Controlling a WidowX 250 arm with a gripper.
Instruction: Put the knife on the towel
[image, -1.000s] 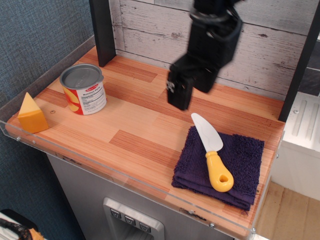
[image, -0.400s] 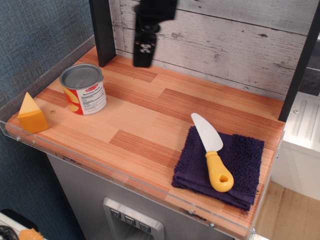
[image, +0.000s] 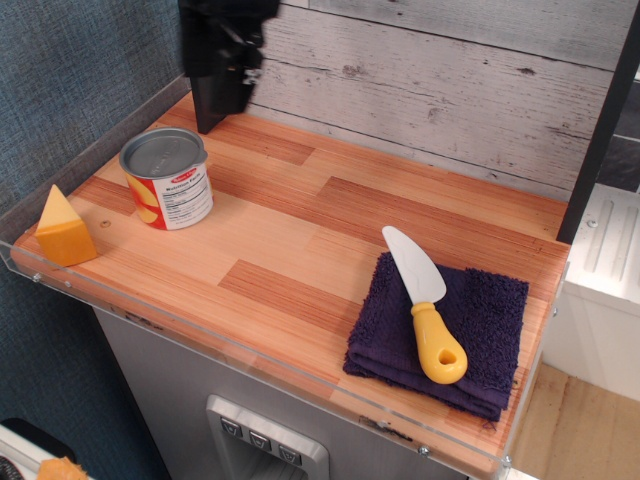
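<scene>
The knife (image: 424, 300) has a white rounded blade and a yellow handle. It lies on the dark purple towel (image: 490, 315) at the front right of the table, handle towards the front and the blade tip reaching just past the towel's back edge onto the wood. My gripper (image: 226, 62) is high at the back left, far from the knife, dark against a black post. It holds nothing, and its jaws cannot be made out.
A tin can (image: 167, 178) stands at the left. A yellow cheese wedge (image: 63, 229) sits at the far left front corner. A clear low rim (image: 250, 352) runs along the table's front and right edges. A black post (image: 203, 95) stands at the back left.
My gripper has moved from above the table's middle, near the towel, up and to the back left corner. The knife and towel have not moved.
</scene>
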